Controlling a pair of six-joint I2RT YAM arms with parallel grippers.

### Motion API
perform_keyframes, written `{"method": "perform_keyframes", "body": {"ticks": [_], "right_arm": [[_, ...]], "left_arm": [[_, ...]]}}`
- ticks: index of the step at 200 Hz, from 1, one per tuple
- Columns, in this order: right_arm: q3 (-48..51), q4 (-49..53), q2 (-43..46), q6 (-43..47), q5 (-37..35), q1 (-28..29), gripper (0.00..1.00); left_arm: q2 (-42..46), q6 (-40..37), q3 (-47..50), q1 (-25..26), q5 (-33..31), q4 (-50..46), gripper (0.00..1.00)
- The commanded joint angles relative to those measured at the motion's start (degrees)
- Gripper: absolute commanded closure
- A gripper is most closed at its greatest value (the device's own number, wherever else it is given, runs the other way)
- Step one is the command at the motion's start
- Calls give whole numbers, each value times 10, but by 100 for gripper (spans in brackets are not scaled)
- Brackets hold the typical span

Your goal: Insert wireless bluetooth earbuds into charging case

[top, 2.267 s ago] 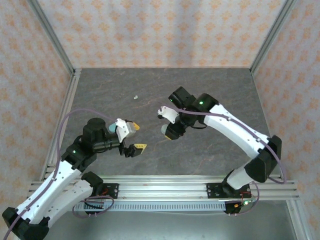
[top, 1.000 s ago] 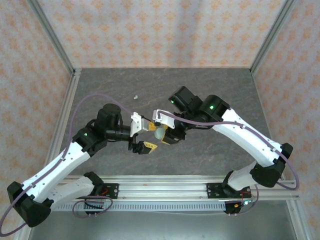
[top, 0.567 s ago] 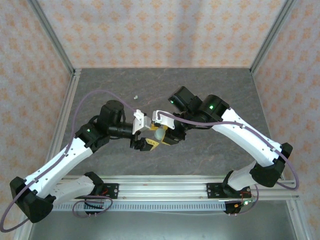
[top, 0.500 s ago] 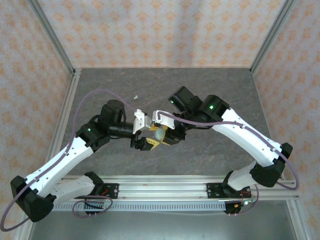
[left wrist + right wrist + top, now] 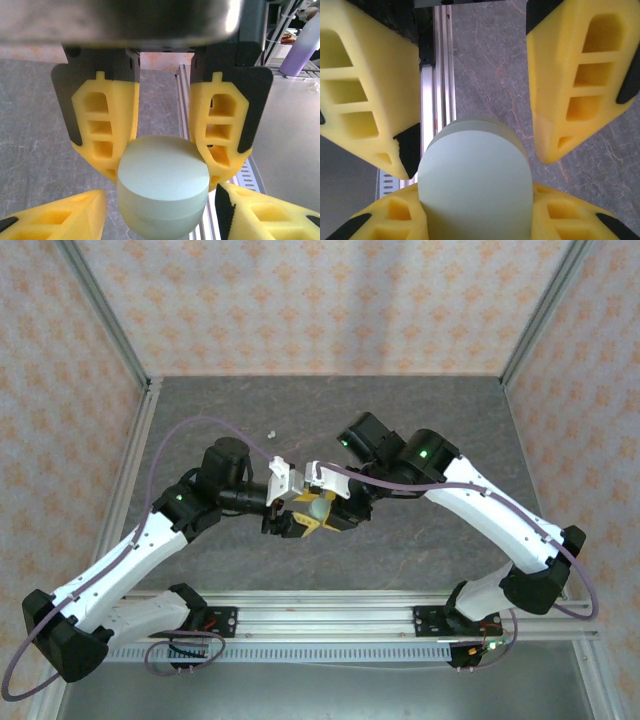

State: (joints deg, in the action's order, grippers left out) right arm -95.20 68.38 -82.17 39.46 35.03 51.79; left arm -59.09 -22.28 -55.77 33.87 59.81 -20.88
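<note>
Clamping green case (image 5: 471, 170), right end effector (image 5: 477, 212), left end effector (image 5: 160, 200) flanking, earbud (image 5: 271, 434) beyond

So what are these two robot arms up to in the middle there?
They meet above the dark stone-look table at a pale green rounded plastic charging case. The right gripper is clamped on it, holding it up. The left gripper has its yellow fingers either side of the same case with small gaps, not gripping. One tiny whitish earbud lies on the table farther back.
</note>
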Motion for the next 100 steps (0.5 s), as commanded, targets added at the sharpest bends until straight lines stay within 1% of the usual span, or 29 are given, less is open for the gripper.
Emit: {"method": "perform_keyframes", "body": {"ticks": [1,20,52,71,81,100], "right_arm": [[6,-39,17,-2,36,5,80],[17,-54,24,-8,42,5,80],[22,-59,29,-11,43,5,80],[25,-64,33,-14,39,5,80],[27,-70,37,-16,36,5,79],[36,-86,44,-23,22,5,73]], "left_arm": [[-2,28,6,3,2,50,41],[-1,38,14,2,2,67,44],[2,36,16,3,3,60,50],[6,32,18,3,3,55,57],[9,31,20,3,1,53,61],[15,37,24,3,-5,56,68]]}}
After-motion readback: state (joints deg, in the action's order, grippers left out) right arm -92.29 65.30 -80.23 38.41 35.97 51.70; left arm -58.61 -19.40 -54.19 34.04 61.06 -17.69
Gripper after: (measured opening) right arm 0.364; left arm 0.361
